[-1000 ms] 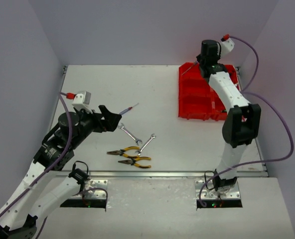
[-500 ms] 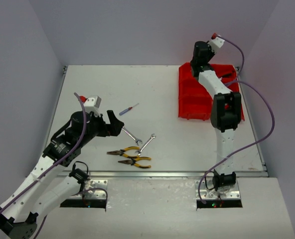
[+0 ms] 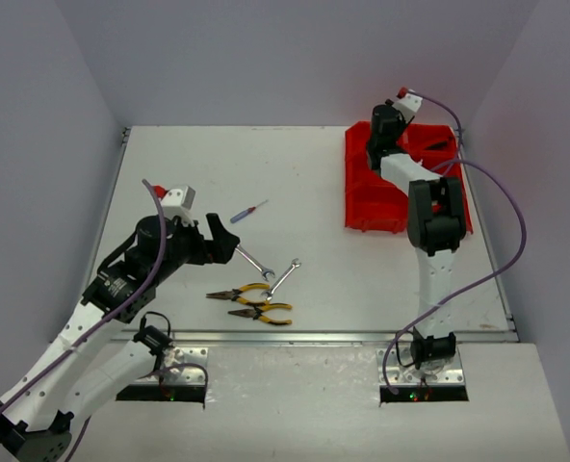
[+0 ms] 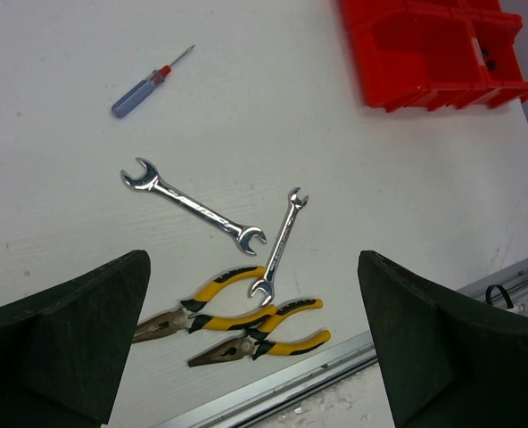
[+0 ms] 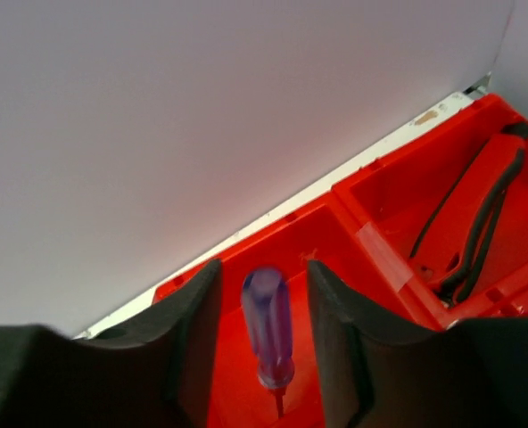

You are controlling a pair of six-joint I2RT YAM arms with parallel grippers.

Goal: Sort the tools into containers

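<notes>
My right gripper (image 3: 381,130) hangs over the far-left compartment of the red containers tray (image 3: 367,207). Its jaws (image 5: 262,276) are open, and a blurred blue-handled screwdriver (image 5: 268,325) sits between them, tip down, with a gap on each side. My left gripper (image 3: 222,239) is wide open above the table tools (image 4: 253,267). Below it lie two silver wrenches (image 4: 193,207) (image 4: 280,245) and two yellow-handled pliers (image 4: 206,308) (image 4: 264,343). A second blue screwdriver (image 4: 148,85) lies farther out on the table.
A red-and-black utility knife (image 5: 478,214) lies in the neighbouring far compartment. The metal rail at the table's near edge (image 4: 353,361) runs just past the pliers. White walls close in the table at the back and sides.
The right arm came down over the tray's far-left compartment and its jaws parted off the screwdriver. The left arm moved toward the wrenches, then held still, open throughout.
</notes>
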